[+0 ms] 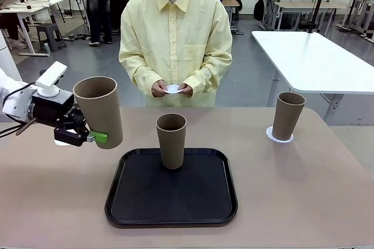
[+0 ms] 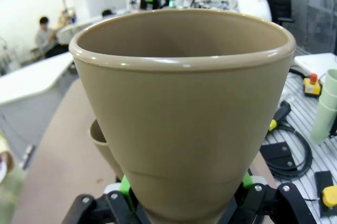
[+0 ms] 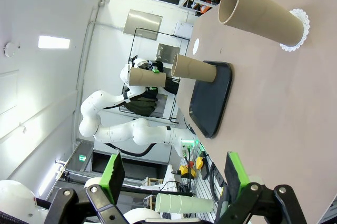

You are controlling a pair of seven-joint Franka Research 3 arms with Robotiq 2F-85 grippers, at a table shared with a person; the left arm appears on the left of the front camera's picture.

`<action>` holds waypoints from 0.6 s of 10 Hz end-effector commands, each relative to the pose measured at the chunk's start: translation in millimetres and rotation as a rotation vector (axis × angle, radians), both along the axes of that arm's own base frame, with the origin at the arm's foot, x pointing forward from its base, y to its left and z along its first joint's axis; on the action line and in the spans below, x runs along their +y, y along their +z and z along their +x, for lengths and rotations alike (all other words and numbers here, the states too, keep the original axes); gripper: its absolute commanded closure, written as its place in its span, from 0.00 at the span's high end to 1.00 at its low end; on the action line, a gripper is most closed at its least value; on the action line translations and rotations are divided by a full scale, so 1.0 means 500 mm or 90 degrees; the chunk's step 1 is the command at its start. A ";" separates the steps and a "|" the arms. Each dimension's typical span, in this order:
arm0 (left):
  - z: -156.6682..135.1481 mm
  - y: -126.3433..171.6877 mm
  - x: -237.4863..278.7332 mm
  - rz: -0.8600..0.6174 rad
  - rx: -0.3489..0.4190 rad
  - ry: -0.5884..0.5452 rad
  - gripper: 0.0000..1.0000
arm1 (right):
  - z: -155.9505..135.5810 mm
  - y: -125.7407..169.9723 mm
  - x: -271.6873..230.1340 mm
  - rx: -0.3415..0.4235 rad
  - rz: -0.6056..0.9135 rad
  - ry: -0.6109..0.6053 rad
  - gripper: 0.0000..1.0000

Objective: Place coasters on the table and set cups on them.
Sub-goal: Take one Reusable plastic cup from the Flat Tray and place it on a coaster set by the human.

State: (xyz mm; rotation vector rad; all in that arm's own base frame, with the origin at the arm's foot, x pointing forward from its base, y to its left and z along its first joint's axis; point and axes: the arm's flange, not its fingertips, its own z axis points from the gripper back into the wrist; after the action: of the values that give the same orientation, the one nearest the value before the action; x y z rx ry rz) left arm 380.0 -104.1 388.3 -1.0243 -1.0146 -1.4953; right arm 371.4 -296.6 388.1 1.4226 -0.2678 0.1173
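At left of front view, left gripper (image 1: 93, 135) clenched on lower wall of cup (image 1: 98, 109); cup upright over table (image 1: 304, 190), base clear of it. Left wrist view adds green pads (image 2: 125, 184) pressing both sides of cup near base. Centre frame: second cup (image 1: 171, 141) upright on black tray (image 1: 134, 202). Right of frame: third cup (image 1: 288, 114) on coaster (image 1: 272, 137). Person's hands (image 1: 159, 89) hold another coaster (image 1: 173, 89). Right wrist view: right gripper (image 3: 171, 169) released, empty; bare coaster (image 3: 196, 46) on tabletop beyond tray

One grey-brown cup (image 1: 99, 111) is held above the table (image 1: 327, 190), a second cup (image 1: 171, 141) stands on the tray (image 1: 175, 197), a third cup (image 1: 287, 116) on a lacy coaster (image 1: 270, 135).
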 end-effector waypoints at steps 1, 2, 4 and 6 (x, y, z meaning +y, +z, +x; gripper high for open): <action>0.000 0.002 -0.001 0.004 -0.008 -0.002 0.00 | 0.001 0.001 0.000 0.010 -0.003 -0.004 1.00; 0.000 0.002 -0.001 0.004 -0.008 -0.002 0.00 | 0.001 0.001 0.000 0.010 -0.003 -0.004 1.00; 0.049 0.010 0.044 -0.009 0.001 0.024 0.81 | 0.001 0.001 0.000 0.010 -0.003 -0.004 1.00; 0.113 0.013 0.133 -0.006 0.017 0.073 0.81 | 0.001 0.001 0.000 0.010 -0.003 -0.004 1.00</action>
State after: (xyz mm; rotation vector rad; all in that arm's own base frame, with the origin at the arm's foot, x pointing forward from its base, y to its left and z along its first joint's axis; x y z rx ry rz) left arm 415.9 -56.8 391.1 -0.9663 -1.0559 -1.4134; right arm 371.3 -296.8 388.1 1.4226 -0.2682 0.1169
